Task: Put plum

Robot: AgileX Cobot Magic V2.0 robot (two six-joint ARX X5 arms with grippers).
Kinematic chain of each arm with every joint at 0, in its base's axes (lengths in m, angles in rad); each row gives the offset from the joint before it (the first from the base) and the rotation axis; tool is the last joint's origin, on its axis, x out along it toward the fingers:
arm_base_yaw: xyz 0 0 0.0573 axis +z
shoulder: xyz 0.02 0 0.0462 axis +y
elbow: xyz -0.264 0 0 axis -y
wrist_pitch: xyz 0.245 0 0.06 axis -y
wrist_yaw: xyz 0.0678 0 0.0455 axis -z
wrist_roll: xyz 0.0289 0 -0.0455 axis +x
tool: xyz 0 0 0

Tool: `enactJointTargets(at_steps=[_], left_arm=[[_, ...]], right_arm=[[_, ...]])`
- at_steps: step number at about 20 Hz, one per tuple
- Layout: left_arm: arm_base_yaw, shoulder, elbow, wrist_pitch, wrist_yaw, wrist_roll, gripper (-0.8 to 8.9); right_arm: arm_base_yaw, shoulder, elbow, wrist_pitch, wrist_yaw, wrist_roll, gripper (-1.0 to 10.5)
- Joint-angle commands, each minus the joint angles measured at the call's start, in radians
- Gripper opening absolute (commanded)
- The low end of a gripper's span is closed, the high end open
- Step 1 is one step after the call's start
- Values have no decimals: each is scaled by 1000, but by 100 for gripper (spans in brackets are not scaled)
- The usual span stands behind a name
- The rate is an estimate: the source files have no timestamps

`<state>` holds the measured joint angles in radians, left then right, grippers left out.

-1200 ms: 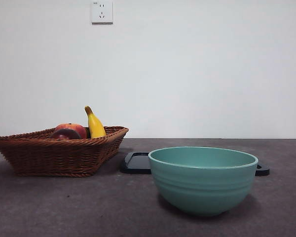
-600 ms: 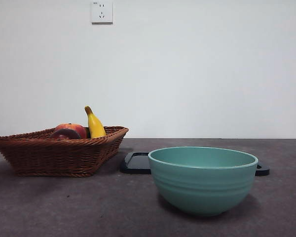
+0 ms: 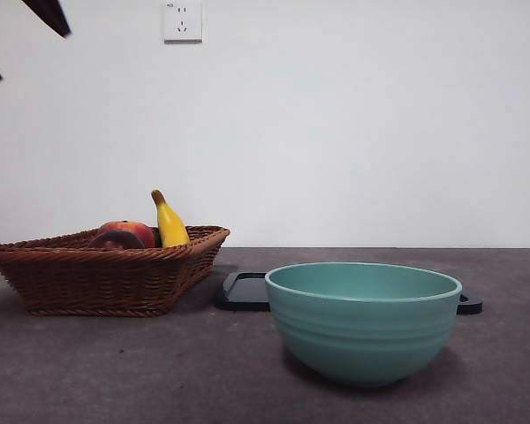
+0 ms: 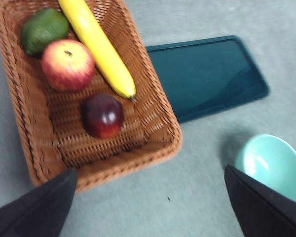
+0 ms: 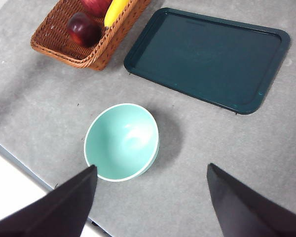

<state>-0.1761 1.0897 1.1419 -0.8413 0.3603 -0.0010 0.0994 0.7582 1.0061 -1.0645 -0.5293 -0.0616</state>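
Since the earlier frames, black jaw tips had entered the front view at the top left corner, above the brown woven wicker basket (image 3: pixel 106 278); nothing on the table had shifted. By the wrist views this was the left gripper (image 4: pixel 148 207), jaws spread wide apart and empty, high over the basket's near end. One dark maroon glossy round plum (image 4: pixel 103 115) lay on the basket floor at that near end, just beside the tip of the one yellow banana (image 4: pixel 97 45), apart from the one red-yellow apple (image 4: pixel 68 64) and the one green avocado-like fruit (image 4: pixel 43 30) further along. The plum was judged firm, light and smooth-skinned, hence liable to slip or roll; a hold across its widest middle from above appeared soundest, clear of the banana tip. One pale green round bowl (image 5: pixel 122 141) and one dark teal rectangular tray (image 5: pixel 207 57) stood right of the basket. The right gripper (image 5: pixel 150 202) waited high above the bowl, jaws likewise apart, holding nothing.
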Motion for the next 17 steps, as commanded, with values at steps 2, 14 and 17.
enactJointTargets(at_steps=[2, 14, 17], left_arm=[[-31, 134, 79, 27, -50, 21, 468], [-109, 504, 96, 209, -163, 92, 468], [-114, 562, 95, 245, -190, 95, 468]], right_arm=[[4, 5, 21, 9, -3, 10, 356], [4, 5, 21, 9, -2, 10, 356], [4, 5, 21, 9, -2, 10, 356]])
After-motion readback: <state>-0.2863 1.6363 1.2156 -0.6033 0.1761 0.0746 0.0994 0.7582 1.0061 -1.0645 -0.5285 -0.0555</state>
